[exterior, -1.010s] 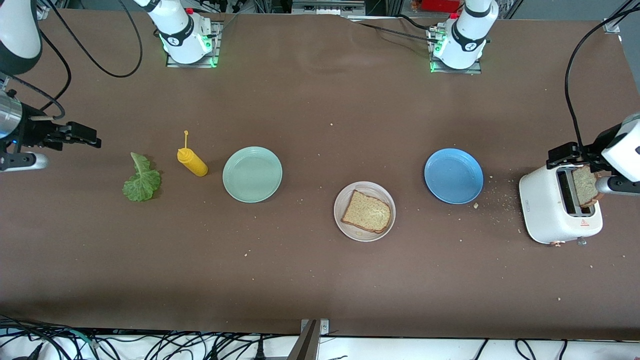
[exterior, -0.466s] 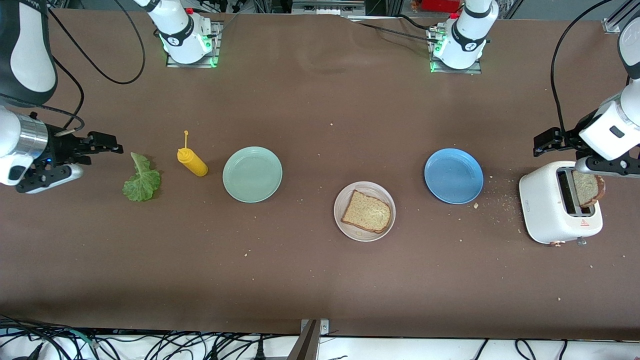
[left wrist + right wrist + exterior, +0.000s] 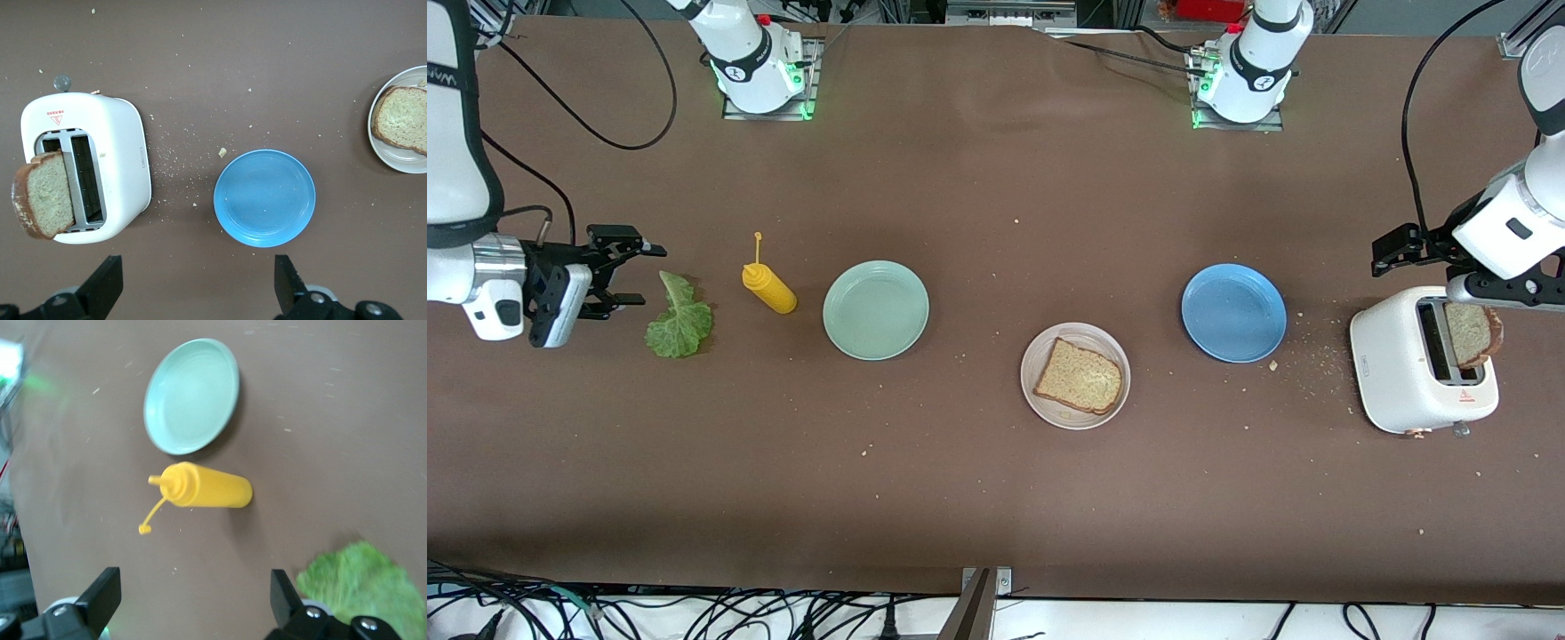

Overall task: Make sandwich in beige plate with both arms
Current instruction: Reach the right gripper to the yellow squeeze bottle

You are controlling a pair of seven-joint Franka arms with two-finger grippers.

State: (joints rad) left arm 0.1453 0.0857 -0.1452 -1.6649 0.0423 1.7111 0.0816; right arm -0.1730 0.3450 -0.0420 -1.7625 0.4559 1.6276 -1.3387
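Note:
The beige plate (image 3: 1086,334) (image 3: 399,159) carries one speckled bread slice (image 3: 1079,376) (image 3: 404,119). A second bread slice (image 3: 1472,332) (image 3: 44,195) sticks up out of the white toaster (image 3: 1403,378) (image 3: 124,153) at the left arm's end of the table. A crinkled green lettuce leaf (image 3: 680,322) (image 3: 361,587) lies flat on the table at the right arm's end. My right gripper (image 3: 635,270) (image 3: 193,595) hangs open and empty just beside the leaf. My left gripper (image 3: 1403,252) (image 3: 198,288) is open and empty over the table by the toaster.
A yellow squeeze bottle (image 3: 769,290) (image 3: 208,490) lies between the lettuce and a mint-green plate (image 3: 876,310) (image 3: 192,395). A blue plate (image 3: 1233,312) (image 3: 264,197) sits between the beige plate and the toaster. Crumbs are scattered around the toaster.
My right gripper has swung in toward the lettuce. My left gripper has drawn back from the bread in the toaster, which stays in its slot.

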